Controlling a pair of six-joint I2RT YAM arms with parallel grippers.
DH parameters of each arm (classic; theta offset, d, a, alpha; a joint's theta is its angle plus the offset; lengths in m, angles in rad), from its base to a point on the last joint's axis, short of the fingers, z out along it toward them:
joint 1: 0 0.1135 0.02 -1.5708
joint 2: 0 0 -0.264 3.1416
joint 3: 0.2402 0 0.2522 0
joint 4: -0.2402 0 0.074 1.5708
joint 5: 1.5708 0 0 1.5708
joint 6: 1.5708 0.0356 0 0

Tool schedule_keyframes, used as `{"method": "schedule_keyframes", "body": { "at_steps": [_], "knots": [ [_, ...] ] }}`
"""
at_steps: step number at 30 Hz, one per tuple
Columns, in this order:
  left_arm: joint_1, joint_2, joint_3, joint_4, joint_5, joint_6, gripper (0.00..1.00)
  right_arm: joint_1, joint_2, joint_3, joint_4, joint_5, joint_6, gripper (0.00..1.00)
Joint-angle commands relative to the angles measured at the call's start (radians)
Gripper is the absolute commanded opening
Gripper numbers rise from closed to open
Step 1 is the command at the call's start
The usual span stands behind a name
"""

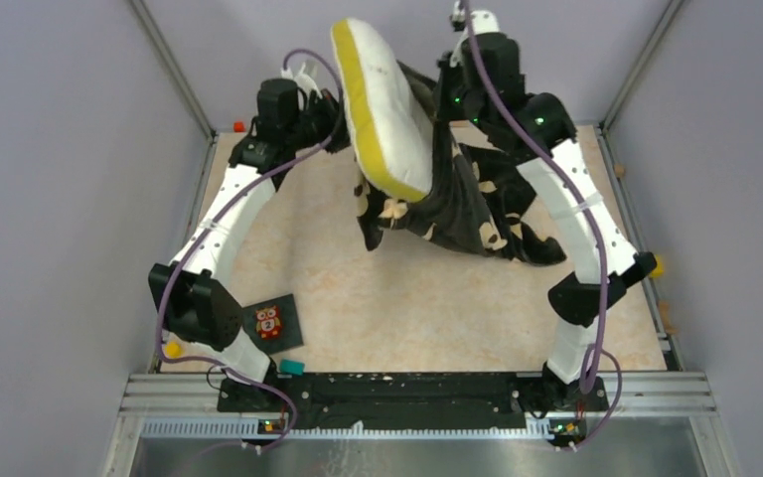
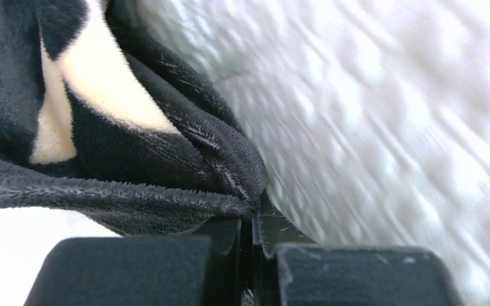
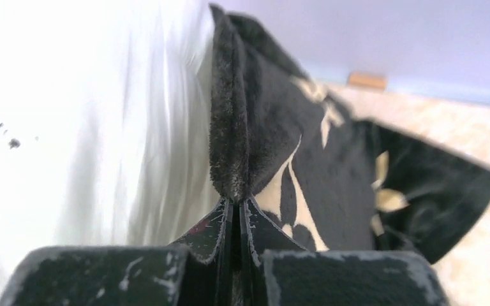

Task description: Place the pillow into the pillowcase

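Note:
The white pillow (image 1: pixel 382 104) with its yellow band stands tilted in the air at the back of the table, its lower part inside the black flower-printed pillowcase (image 1: pixel 477 199), which hangs down to the tabletop. My left gripper (image 2: pixel 254 207) is shut on the pillowcase's hem (image 2: pixel 166 197), with the quilted pillow (image 2: pixel 389 127) just to the right of it. My right gripper (image 3: pixel 236 203) is shut on the opposite hem of the pillowcase (image 3: pixel 230 127), and the pillow (image 3: pixel 89 127) fills the left of that view. In the top view the left gripper (image 1: pixel 336 127) sits left of the pillow and the right gripper (image 1: pixel 447 99) right of it.
A small dark card with an owl picture (image 1: pixel 270 322) lies on the tan tabletop (image 1: pixel 427 308) near the left arm's base. Metal frame posts and grey walls (image 1: pixel 60 199) close in both sides. An orange knob (image 1: pixel 658 265) sits at the right edge.

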Motion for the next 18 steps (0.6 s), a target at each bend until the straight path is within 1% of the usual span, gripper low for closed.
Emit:
{"method": "schedule_keyframes", "body": {
  "at_steps": [1, 3, 4, 5, 7, 9, 11, 14, 16, 18],
  "knots": [
    [0.000, -0.034, 0.294, -0.021, 0.081, 0.098, 0.00, -0.041, -0.080, 0.083, 0.172, 0.071, -0.042, 0.00],
    [-0.002, -0.056, 0.366, 0.016, 0.068, 0.084, 0.00, -0.082, -0.074, 0.098, 0.192, 0.048, -0.018, 0.00],
    [-0.002, -0.064, 0.393, 0.054, 0.067, 0.072, 0.00, -0.089, -0.067, 0.118, 0.183, 0.041, -0.014, 0.00],
    [-0.002, -0.057, 0.437, 0.059, 0.058, 0.065, 0.00, -0.089, -0.066, 0.129, 0.179, 0.030, -0.009, 0.00],
    [-0.002, -0.018, 0.563, 0.024, 0.024, 0.063, 0.00, -0.089, -0.091, 0.111, 0.199, -0.013, 0.005, 0.00],
    [-0.002, 0.010, 0.634, 0.016, -0.001, 0.061, 0.00, -0.088, -0.131, 0.089, 0.242, -0.014, 0.005, 0.00],
    [-0.015, 0.033, 0.649, 0.002, 0.016, 0.061, 0.00, -0.090, -0.175, 0.083, 0.295, 0.038, -0.014, 0.00],
    [-0.072, 0.022, 0.615, -0.042, 0.031, 0.138, 0.00, -0.114, -0.225, 0.087, 0.396, 0.094, -0.045, 0.00],
    [-0.098, -0.030, 0.557, -0.003, 0.054, 0.156, 0.00, -0.145, -0.220, 0.111, 0.419, 0.091, -0.048, 0.00],
    [-0.104, -0.085, 0.527, 0.073, 0.060, 0.142, 0.00, -0.159, -0.188, 0.161, 0.400, 0.095, -0.054, 0.00]
  ]
}}
